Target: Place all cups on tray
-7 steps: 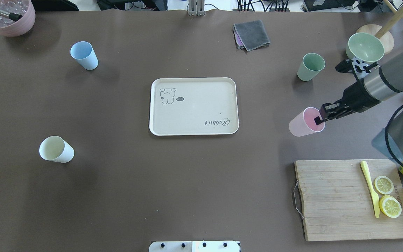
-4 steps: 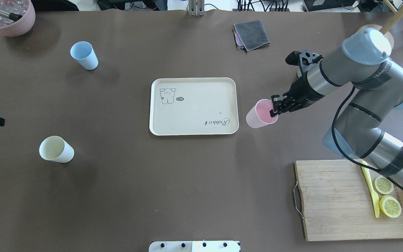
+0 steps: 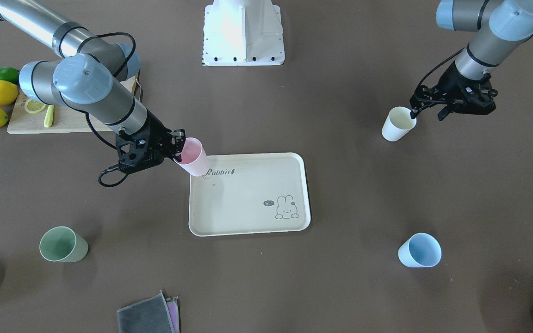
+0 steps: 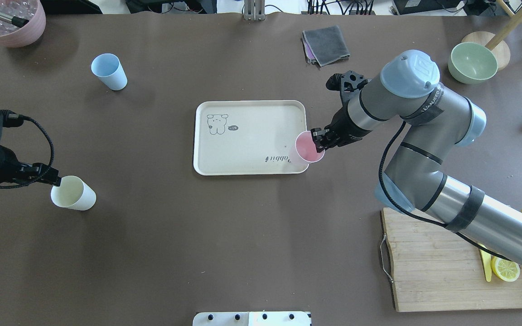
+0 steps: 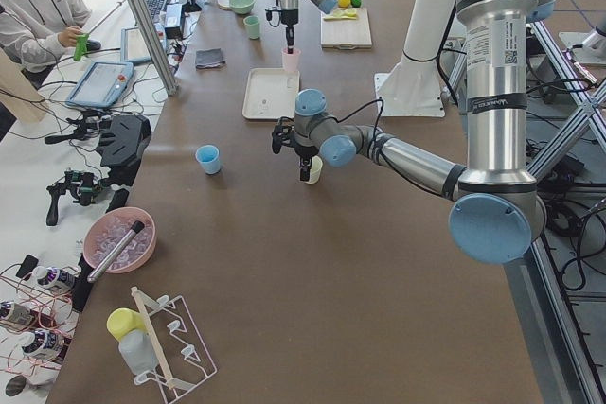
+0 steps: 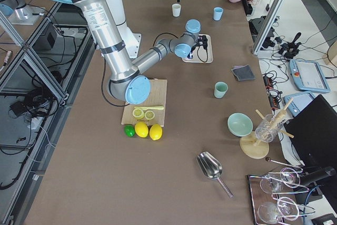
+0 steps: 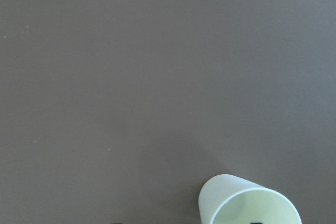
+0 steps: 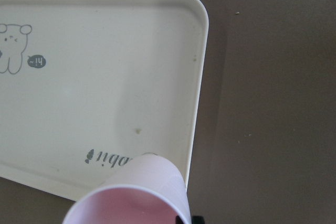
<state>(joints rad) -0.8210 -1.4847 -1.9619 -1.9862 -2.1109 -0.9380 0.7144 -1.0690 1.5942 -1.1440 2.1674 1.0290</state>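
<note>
My right gripper point(image 4: 319, 141) is shut on the rim of the pink cup point(image 4: 307, 148) and holds it tilted over the near right corner of the cream tray point(image 4: 247, 136). The cup also shows in the right wrist view point(image 8: 152, 179), above the tray's "Rabbit" script. My left gripper point(image 4: 57, 181) is open at the rim of the cream-white cup point(image 4: 74, 194), with its fingertips still above it. The blue cup point(image 4: 108, 71) stands far left. The green cup point(image 3: 63, 244) stands on the table and is hidden by my right arm in the overhead view.
A bamboo cutting board point(image 4: 433, 262) with lemon slices and a yellow knife lies at the near right. A folded grey cloth point(image 4: 326, 44) lies behind the tray. A pale green bowl point(image 4: 472, 62) is far right and a pink pot point(image 4: 9, 20) far left.
My right arm carried the pink cup leftward from the table's right side to the tray's corner. My left arm came into view and reached the cream-white cup.
</note>
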